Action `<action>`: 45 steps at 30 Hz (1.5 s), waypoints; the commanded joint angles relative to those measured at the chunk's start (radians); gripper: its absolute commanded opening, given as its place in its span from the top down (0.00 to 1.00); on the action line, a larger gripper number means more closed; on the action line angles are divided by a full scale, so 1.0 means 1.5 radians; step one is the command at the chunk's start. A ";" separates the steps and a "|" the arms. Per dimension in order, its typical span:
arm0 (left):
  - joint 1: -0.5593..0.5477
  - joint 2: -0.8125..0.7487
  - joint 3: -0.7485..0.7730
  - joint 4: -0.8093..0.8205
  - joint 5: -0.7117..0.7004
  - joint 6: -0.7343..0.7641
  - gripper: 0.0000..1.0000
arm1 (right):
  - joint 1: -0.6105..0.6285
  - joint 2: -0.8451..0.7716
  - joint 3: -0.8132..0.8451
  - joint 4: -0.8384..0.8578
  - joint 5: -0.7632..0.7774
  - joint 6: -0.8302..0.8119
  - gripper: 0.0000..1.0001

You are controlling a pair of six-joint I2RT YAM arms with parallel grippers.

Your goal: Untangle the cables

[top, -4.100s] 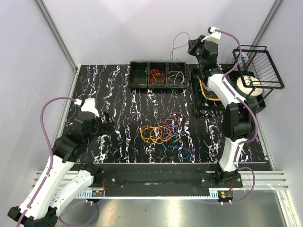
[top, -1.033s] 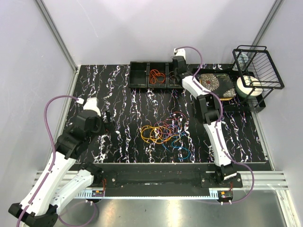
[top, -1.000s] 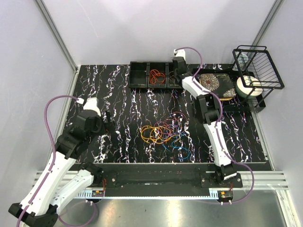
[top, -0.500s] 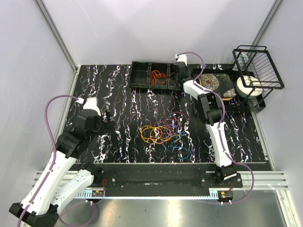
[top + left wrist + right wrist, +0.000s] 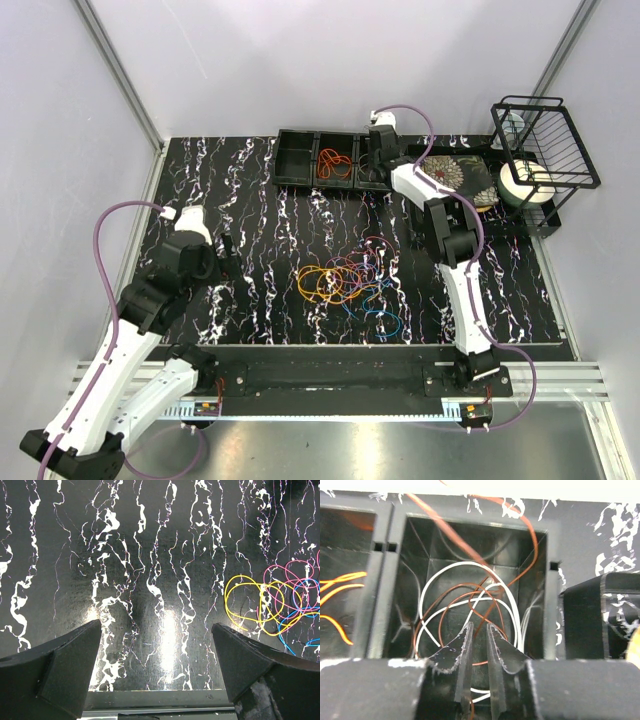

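Nearest the bases, the left claw [image 5: 156, 630] hangs over the left part of the black, white-veined marble-patterned surface [image 5: 260, 225]. Its two dark fingers are spread wide and grasp nothing. To its right, at the middle of the surface, lies the tangle of thin wire-loop cables [image 5: 348, 282]: flat, overlapping rings, none lifted. The yellow loops [image 5: 246, 602] form its left edge, the pink loops [image 5: 291, 586] cross them in the middle, and the blue strands [image 5: 295, 629] trail toward the near right. The rings cross so often that I cannot tell which passes over which.

Farther back, a black plastic three-compartment tray [image 5: 295, 160] sits at the far edge. An orange-red cable [image 5: 333, 162] is coiled in its middle compartment. The right claw [image 5: 479, 630] reaches down at the right compartment, where white and brown cable loops [image 5: 465, 601] curl against the walls. Its fingers stand a slim gap apart — released, with strands running behind and below them but none visibly pinched. A black wire rack [image 5: 545, 140] stands in the far right corner.

Four seconds ago the right arm was raised high at the back, a thin pale loop dangling from its claw above the tray. Now it stretches low over the tray and nothing hangs in the air. A second ago it was already at the tray. The central tangle and the left arm lie as they did.
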 commanded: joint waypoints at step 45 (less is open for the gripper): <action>0.004 -0.013 -0.001 0.032 -0.005 0.001 0.05 | -0.094 0.032 0.487 -0.417 -0.133 0.094 0.22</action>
